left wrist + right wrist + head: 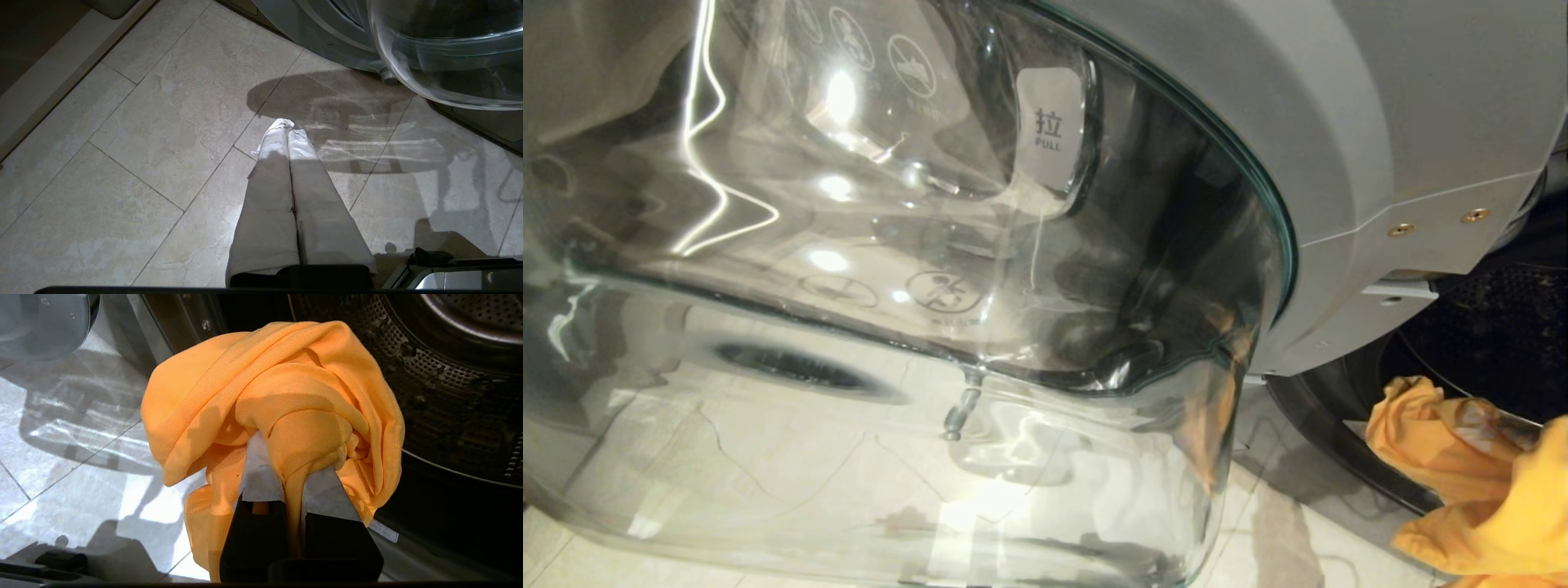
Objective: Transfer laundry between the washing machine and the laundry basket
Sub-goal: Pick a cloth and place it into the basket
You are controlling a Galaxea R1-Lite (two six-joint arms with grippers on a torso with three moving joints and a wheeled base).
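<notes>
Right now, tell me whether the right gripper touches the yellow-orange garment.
Touching: the right wrist view shows the right gripper pinching the yellow-orange garment.

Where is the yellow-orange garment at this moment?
The yellow-orange garment hangs bunched in the shut right gripper, at the head view's lower right, just outside the washing machine's open drum.

Obstacle: open glass door (915,269) of the washing machine (1380,122), swung out and filling most of the head view, its bowl bulging over the tiled floor (135,155) left of the drum mouth. Passage: drum opening (449,375) unobstructed past the door's right edge, though the yellow-orange garment (282,400) bunched around the right gripper (292,473) hangs at the lower rim. Free room: bare floor tiles beneath the left gripper (288,130), beside the door.
</notes>
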